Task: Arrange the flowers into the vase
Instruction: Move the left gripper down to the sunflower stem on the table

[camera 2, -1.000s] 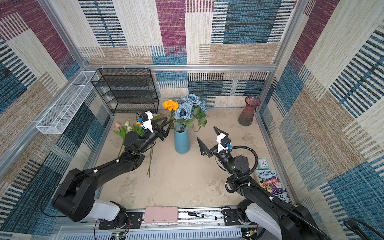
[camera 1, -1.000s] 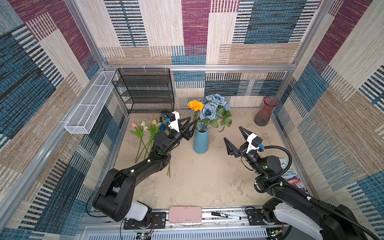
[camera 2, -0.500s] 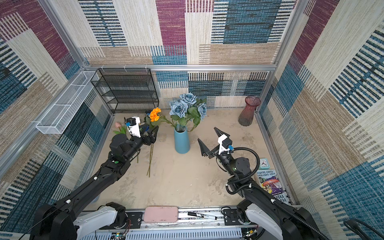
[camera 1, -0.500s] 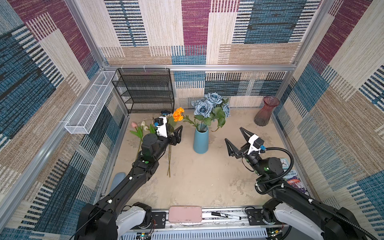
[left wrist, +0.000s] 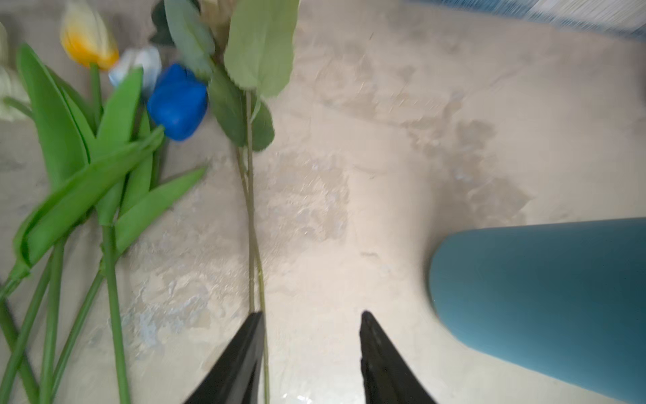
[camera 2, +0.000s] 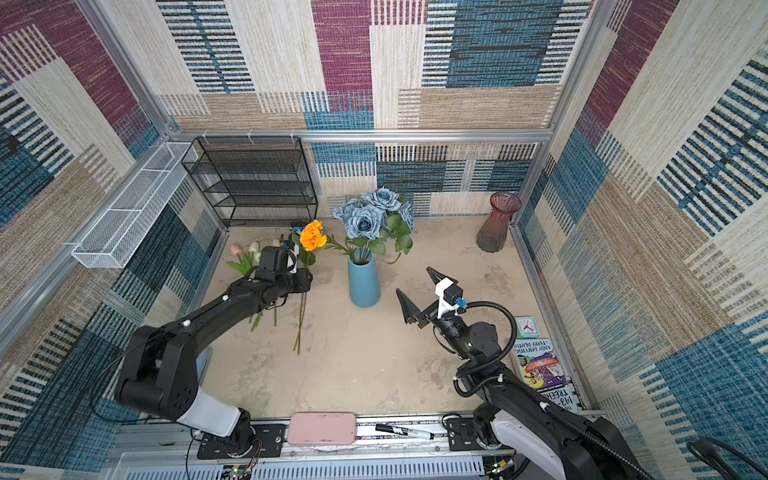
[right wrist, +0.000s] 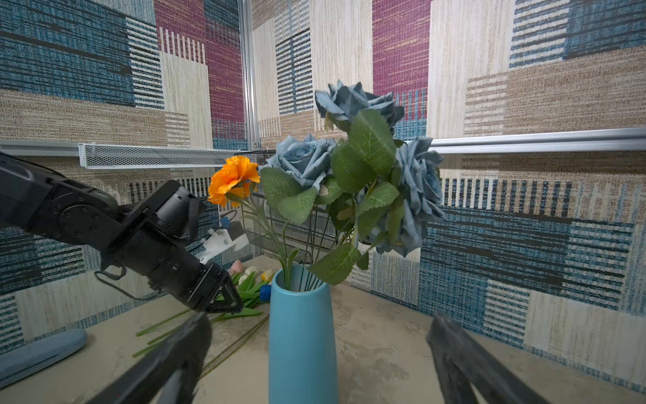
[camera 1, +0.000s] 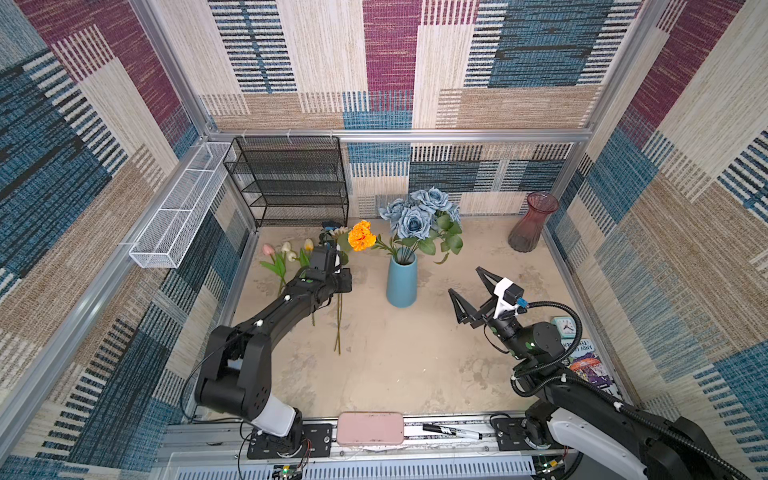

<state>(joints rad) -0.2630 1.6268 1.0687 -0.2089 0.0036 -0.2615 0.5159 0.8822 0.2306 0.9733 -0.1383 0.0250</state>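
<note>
left wrist view shows us the left gripper [left wrist: 311, 314] pointing down at the table [left wrist: 349, 210], jaws parted, with mostly bare tabletop in the gap. two thin stems [left wrist: 252, 227] run along the edge of one finger, and we cannot tell whether it touches them, as the frame is blurred. beside those stems, flat on the table, lie a yellow tulip [left wrist: 87, 45] and a bright blue bloom [left wrist: 176, 101] among green leaves. in both top views we see the blue vase [camera 1: 401, 286] upright mid-table, holding the dusty-blue roses [camera 1: 413, 222] and an orange flower [camera 1: 361, 236] that leans out toward the left arm. the right gripper [camera 1: 464, 281] hangs near the vase on its other side, apart from it, jaws spread wide.
</note>
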